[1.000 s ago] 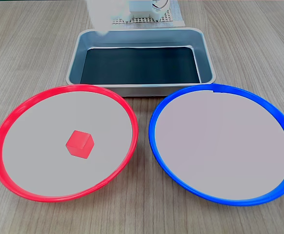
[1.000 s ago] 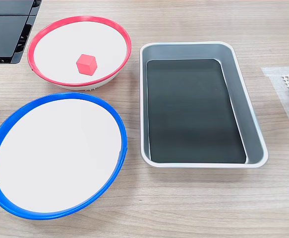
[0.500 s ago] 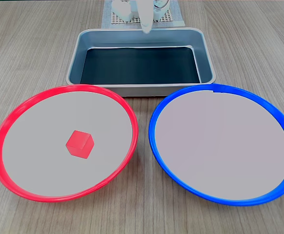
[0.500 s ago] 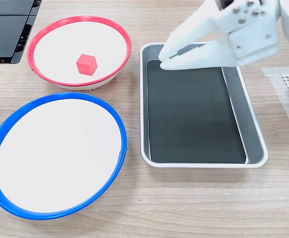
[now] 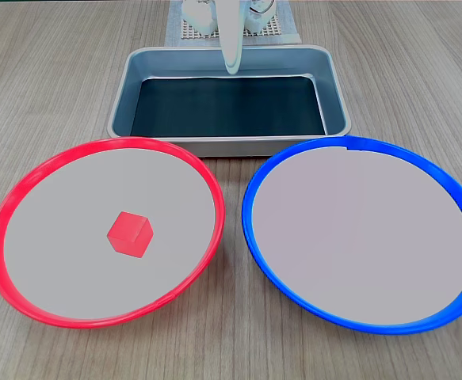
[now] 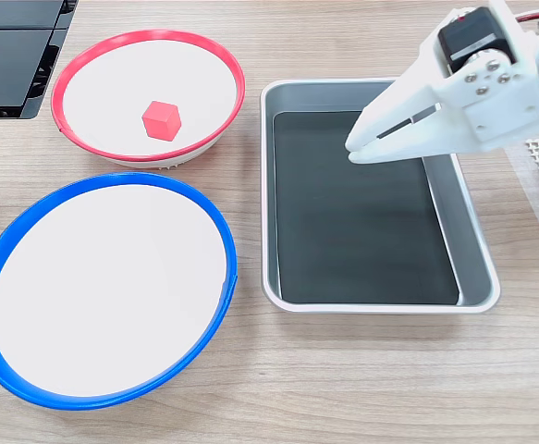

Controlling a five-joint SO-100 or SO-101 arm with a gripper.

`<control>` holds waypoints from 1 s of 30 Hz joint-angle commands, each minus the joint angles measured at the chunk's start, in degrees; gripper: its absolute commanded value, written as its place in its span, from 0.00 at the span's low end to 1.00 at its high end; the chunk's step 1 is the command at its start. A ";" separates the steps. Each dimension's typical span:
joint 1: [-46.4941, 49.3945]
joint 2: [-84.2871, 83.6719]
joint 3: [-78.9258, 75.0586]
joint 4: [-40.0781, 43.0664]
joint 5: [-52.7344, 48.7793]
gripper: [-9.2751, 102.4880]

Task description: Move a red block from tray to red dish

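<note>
The white tool (image 6: pixel 357 148) hangs over the tray (image 6: pixel 472 242), its two fingers drawn nearly together at the tips with nothing between them; a thin slit shows further back, so it reads as closed and empty. In a fixed view from the front, the tool (image 5: pixel 231 67) appears as a pale pointed shape above the tray's far wall (image 5: pixel 231 54). The tray's dark bottom is bare beneath it.

The red block (image 6: pixel 161 119) is not in the tray. It sits inside the red dish (image 6: pixel 223 69), a little off the middle, resting flat on the pale inside; the front view shows the same, with the block (image 5: pixel 129 233) well within the red rim (image 5: pixel 9 206). Judged from that, the move looks already done.

The main risk from here is needless motion. If the tool sweeps low toward the red dish, it could catch the raised rim and shove or tip the dish, sending the block sliding or out onto the counter (image 6: pixel 343 388). A descent straight down would only knock the tips against the tray's metal floor. The blue dish (image 6: pixel 215 231) lies just beside both the tray and the red dish, so a careless swing could nudge it as well. Lifting clear before any sideways travel seems safest.
</note>
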 commanded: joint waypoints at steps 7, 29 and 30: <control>-0.53 1.93 0.00 2.99 -0.97 0.08; -0.53 1.93 0.00 2.99 -0.97 0.08; -0.53 1.93 0.00 2.99 -0.97 0.08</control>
